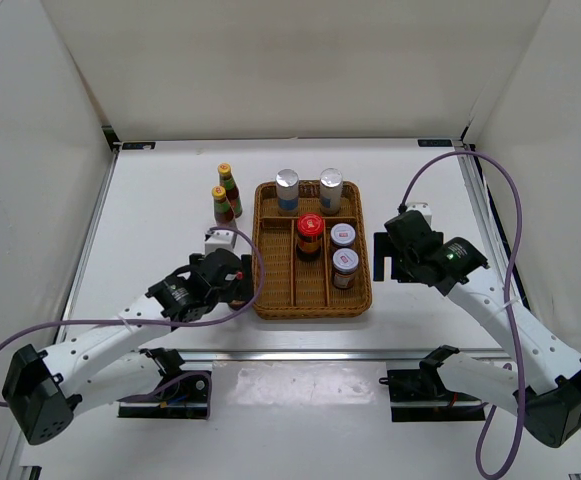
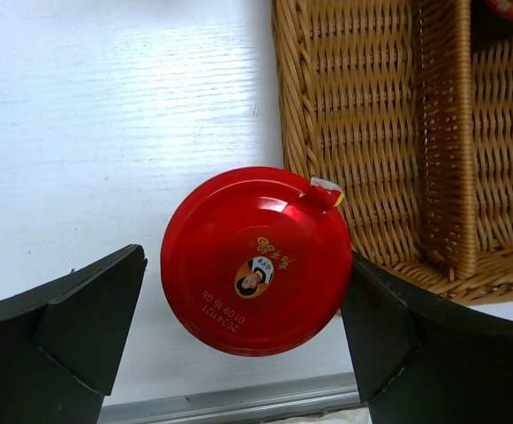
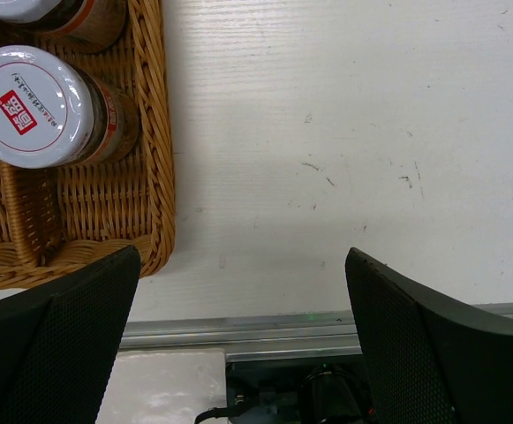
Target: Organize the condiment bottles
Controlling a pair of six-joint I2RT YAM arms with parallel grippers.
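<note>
Straddling red jar (image 2: pixel 256 261) just outside tray (image 2: pixel 362 132) with left gripper (image 2: pixel 245 261) wide, unclamped: likely staged for pickup. Right gripper (image 3: pixel 243 254) wide, empty, parked aside.

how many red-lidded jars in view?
2. One red-lidded dark jar stands in the brown wicker tray's middle compartment. The other stands on the white table left of the tray, between the left end effector's open fingers. None seems hidden.

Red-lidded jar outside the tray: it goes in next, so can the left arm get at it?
Probably yes. The left gripper hangs open above the red-lidded jar, jaws either side of its lid, nothing over it. The wall of the wicker tray, close beside it, may crowd one jaw.
</note>
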